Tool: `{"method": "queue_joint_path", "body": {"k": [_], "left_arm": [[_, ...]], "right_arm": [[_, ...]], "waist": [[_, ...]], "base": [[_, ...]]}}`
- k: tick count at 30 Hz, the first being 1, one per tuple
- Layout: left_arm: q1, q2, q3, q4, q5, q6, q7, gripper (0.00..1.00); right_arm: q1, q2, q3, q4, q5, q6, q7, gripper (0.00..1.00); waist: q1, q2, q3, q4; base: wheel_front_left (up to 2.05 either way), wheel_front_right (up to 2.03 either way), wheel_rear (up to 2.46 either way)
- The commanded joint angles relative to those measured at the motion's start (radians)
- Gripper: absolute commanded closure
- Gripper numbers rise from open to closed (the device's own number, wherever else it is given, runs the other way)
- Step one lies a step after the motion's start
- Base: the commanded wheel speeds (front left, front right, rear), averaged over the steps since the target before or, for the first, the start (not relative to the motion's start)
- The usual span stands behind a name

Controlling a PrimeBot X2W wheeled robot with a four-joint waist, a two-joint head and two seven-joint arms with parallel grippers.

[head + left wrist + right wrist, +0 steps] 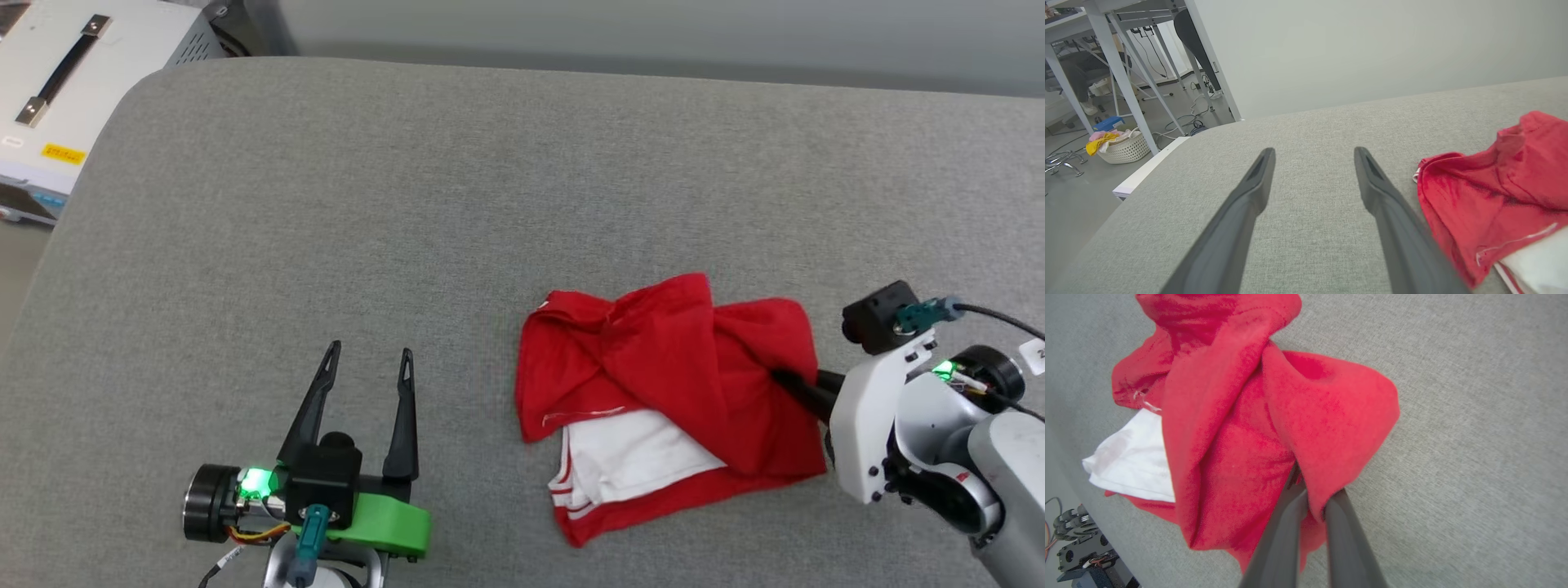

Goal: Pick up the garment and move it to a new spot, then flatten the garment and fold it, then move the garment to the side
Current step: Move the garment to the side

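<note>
Your garment [669, 384] lies bunched on the right half of the grey fabric worktop [408, 204], close to the near edge. It is mostly red, heaped in loose folds, with a white sleeve panel showing on its near side and red-and-white striped trim at that panel's left end. No lettering can be seen in this heap.

Your right gripper [784, 382] comes in from the right and is clenched on the garment. In the right wrist view its two dark fingers [1286, 522] stand almost together, with a raised fold of the red cloth [1229, 437] pinched between them and their tips buried under that fold.

Your left gripper [369, 353] sits over the near edge, well apart from the garment, left of it. It is released, its fingers [1257, 183] spread wide over bare grey fabric, holding nothing. From that wrist the garment [1490, 196] shows just beside the right-hand finger.

Off the far left corner you have a white case with a black handle [82, 73]. Past the worktop, a white laundry basket [1124, 149] stands on the floor beside white table legs [1114, 69].
</note>
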Motion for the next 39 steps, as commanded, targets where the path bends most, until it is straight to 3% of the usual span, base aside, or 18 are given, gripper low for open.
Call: {"method": "queue_joint_path", "body": {"k": [1, 10, 15, 20, 28, 35, 39], "left_arm": [[0.009, 0.0, 0.003, -0.001, -0.005, 0.002, -0.006, 0.0], [0.018, 0.009, 0.016, -0.008, -0.007, -0.004, -0.006, 0.0], [0.003, 0.025, 0.03, -0.022, -0.004, -0.011, -0.006, 0.0], [-0.015, 0.04, 0.04, -0.034, -0.001, -0.018, -0.006, 0.0], [-0.072, 0.069, 0.052, -0.074, 0.009, -0.028, -0.006, 0.0], [-0.15, 0.086, 0.044, -0.111, 0.018, -0.04, -0.006, 0.0], [-0.179, 0.088, 0.04, -0.129, 0.018, -0.038, -0.006, 0.0]], "right_arm": [[-0.022, -0.023, 0.0, -0.013, -0.014, -0.001, -0.012, 1.0], [-0.074, -0.145, 0.022, -0.103, -0.119, -0.001, -0.045, 1.0], [-0.12, -0.183, 0.022, -0.138, -0.145, -0.001, -0.068, 1.0], [-0.145, -0.205, 0.003, -0.142, -0.163, -0.001, -0.091, 1.0], [-0.198, -0.266, -0.069, -0.081, -0.206, -0.001, -0.103, 1.0], [-0.283, -0.35, -0.154, 0.093, -0.236, -0.001, -0.117, 1.0], [-0.33, -0.364, -0.2, 0.19, -0.264, -0.001, -0.121, 1.0]], "waist": [[-0.0001, 0.0, -0.014, -0.038], [-0.0001, 0.0, -0.015, -0.177], [-0.0001, 0.0, 0.012, -0.286], [-0.0001, 0.0, 0.05, -0.337], [-0.0001, 0.0, 0.172, -0.349], [-0.0001, 0.0, 0.293, -0.306], [-0.0001, 0.0, 0.341, -0.286]], "base": [[0.0, 0.0, 0.0], [0.0, 0.0, 0.0], [0.0, 0.0, 0.0], [0.0, 0.0, 0.0], [0.0, 0.0, 0.0], [0.0, 0.0, 0.0], [0.0, 0.0, 0.0]]}}
